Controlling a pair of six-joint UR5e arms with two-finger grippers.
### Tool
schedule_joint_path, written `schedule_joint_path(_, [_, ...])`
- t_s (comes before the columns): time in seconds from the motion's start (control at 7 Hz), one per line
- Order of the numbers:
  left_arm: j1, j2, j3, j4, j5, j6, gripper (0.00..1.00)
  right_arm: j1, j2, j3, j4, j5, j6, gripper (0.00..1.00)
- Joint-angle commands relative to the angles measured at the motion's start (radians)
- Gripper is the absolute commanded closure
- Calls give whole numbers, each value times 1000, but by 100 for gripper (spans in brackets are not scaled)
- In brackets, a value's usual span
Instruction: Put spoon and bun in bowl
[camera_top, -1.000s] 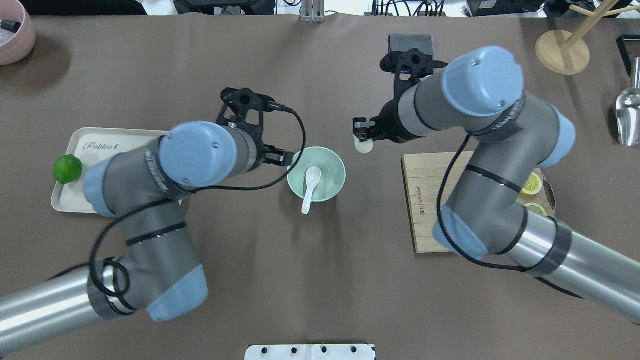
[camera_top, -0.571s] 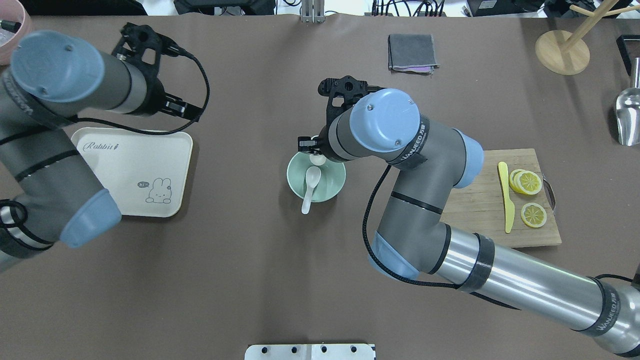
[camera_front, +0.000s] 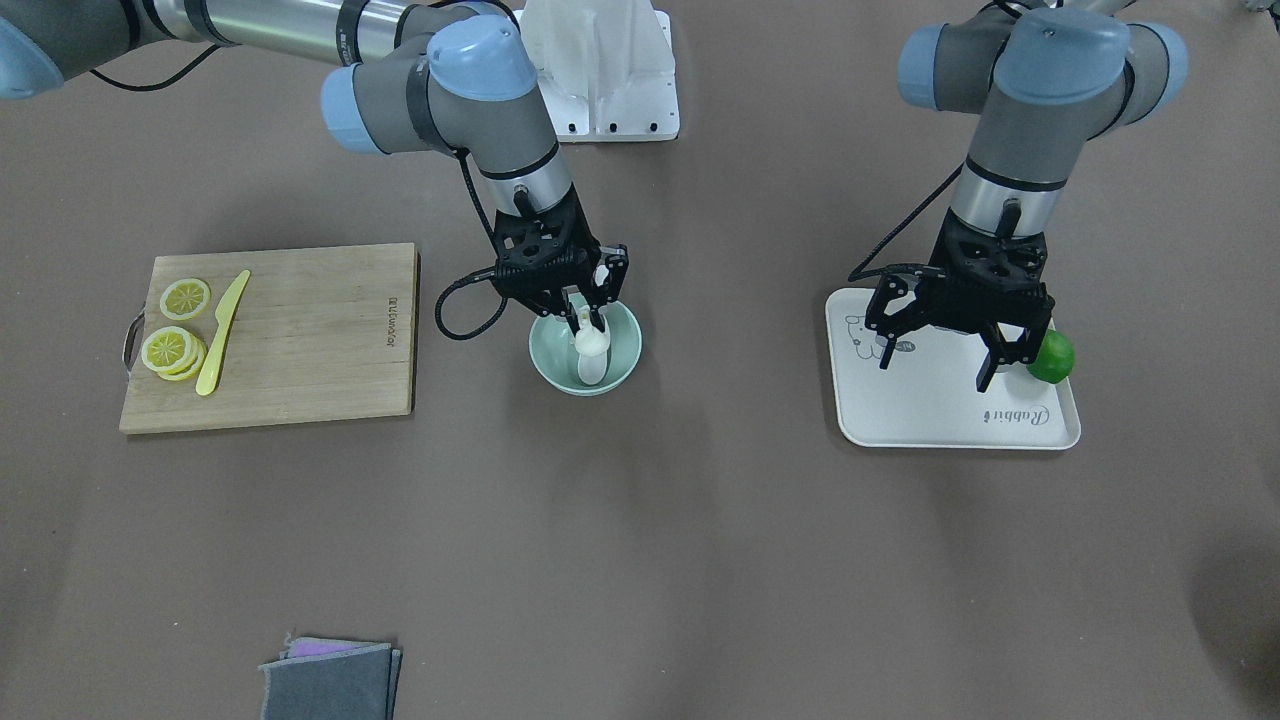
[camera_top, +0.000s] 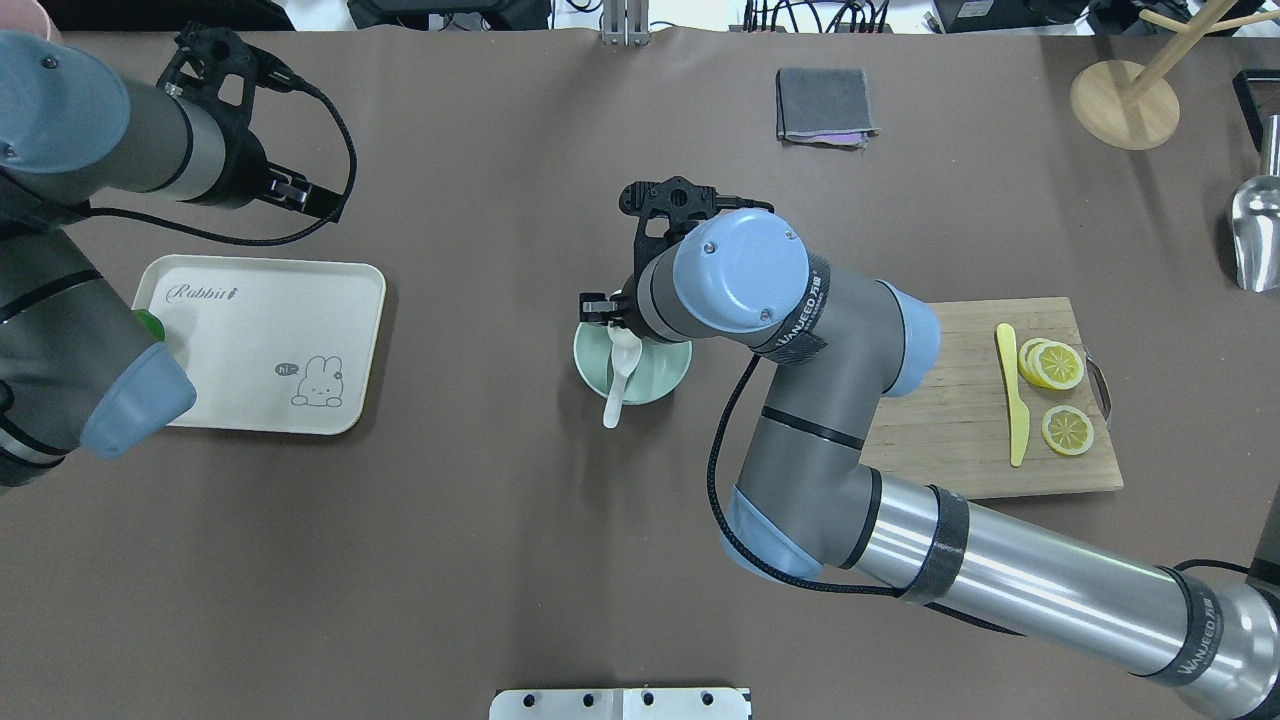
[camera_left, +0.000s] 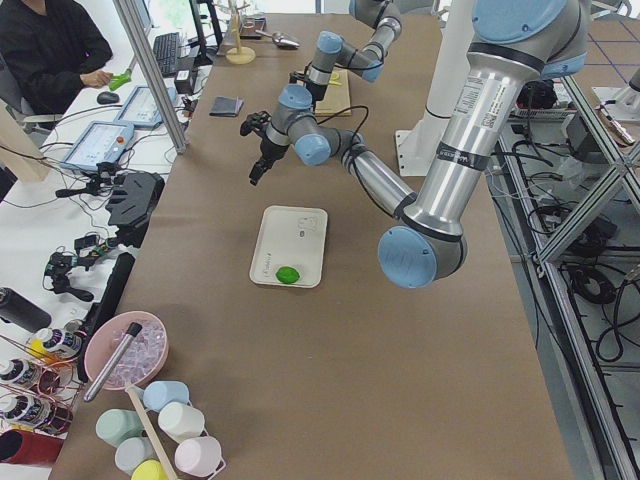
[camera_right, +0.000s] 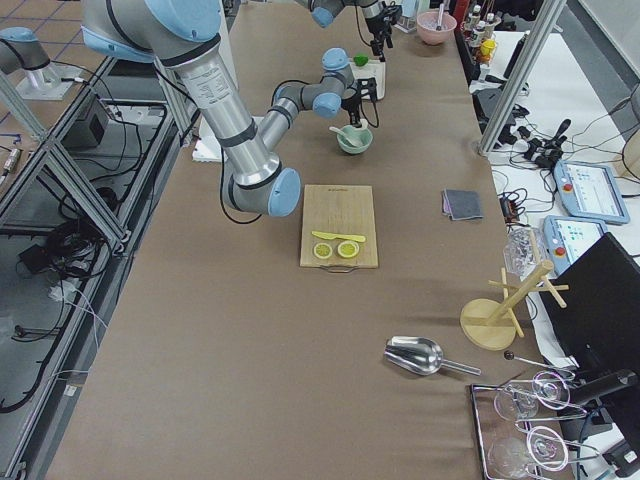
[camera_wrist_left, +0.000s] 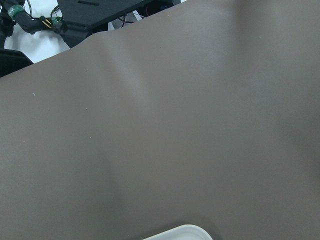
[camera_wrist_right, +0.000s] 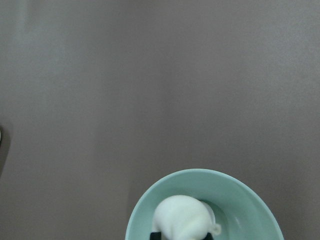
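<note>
The mint-green bowl (camera_top: 660, 385) (camera_front: 622, 362) stands mid-table. The white spoon (camera_top: 618, 378) lies in it, scoop inside (camera_front: 592, 372) and handle over the near rim. My right gripper (camera_front: 590, 325) (camera_top: 610, 312) is lowered over the bowl, opening to let go of the white bun (camera_front: 591, 342). The right wrist view shows the bun (camera_wrist_right: 182, 220) inside the bowl's rim (camera_wrist_right: 200, 172). My left gripper (camera_front: 938, 365) (camera_top: 310, 200) is open and empty, above the far edge of the cream tray (camera_top: 260, 340).
A green lime (camera_front: 1052, 357) (camera_left: 288, 275) sits on the tray's edge (camera_front: 950, 425). A wooden board (camera_top: 960, 420) on the right holds a yellow knife (camera_top: 1012, 395) and lemon slices (camera_top: 1055, 365). A grey cloth (camera_top: 822, 104) lies at the far side.
My right gripper carried the bun from right of the bowl to over it and down towards it. My left arm swung away from the bowl to the far left, over the tray.
</note>
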Motion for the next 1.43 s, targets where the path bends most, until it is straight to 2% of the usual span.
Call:
schedule_joint_path(0.0, [0, -5, 11, -18, 8, 7, 2, 7, -42, 43, -2, 4, -20, 0])
schedule_joint_path(0.14, [-24, -10, 20, -30, 14, 1, 2, 15, -71, 57, 4, -28, -18, 0])
schedule_joint_path(0.29, [-32, -7, 25, -32, 14, 6, 2, 12, -99, 62, 2, -99, -44, 0])
schedule_joint_path(0.43, [-46, -7, 26, -32, 14, 1, 2, 68, -125, 97, -15, -54, -189, 0])
schedule_joint_path(0.71, [-95, 11, 29, -55, 14, 14, 2, 346, -280, 109, -15, 341, -473, 0])
schedule_joint_path(0.86, [-118, 16, 60, -41, 8, 11, 2, 460, -394, 109, -16, 381, -652, 0])
schedule_joint_path(1.0, [-182, 71, 78, 35, -30, 12, 2, 564, -503, 102, -71, 376, -904, 0])
schedule_joint_path(1.14, [-310, 76, 81, 118, -149, 64, 2, 669, -533, 95, -193, 374, -1051, 0])
schedule_joint_path(1.29, [-451, 115, 83, 184, -325, 234, 2, 766, -559, 83, -279, 389, -1142, 0])
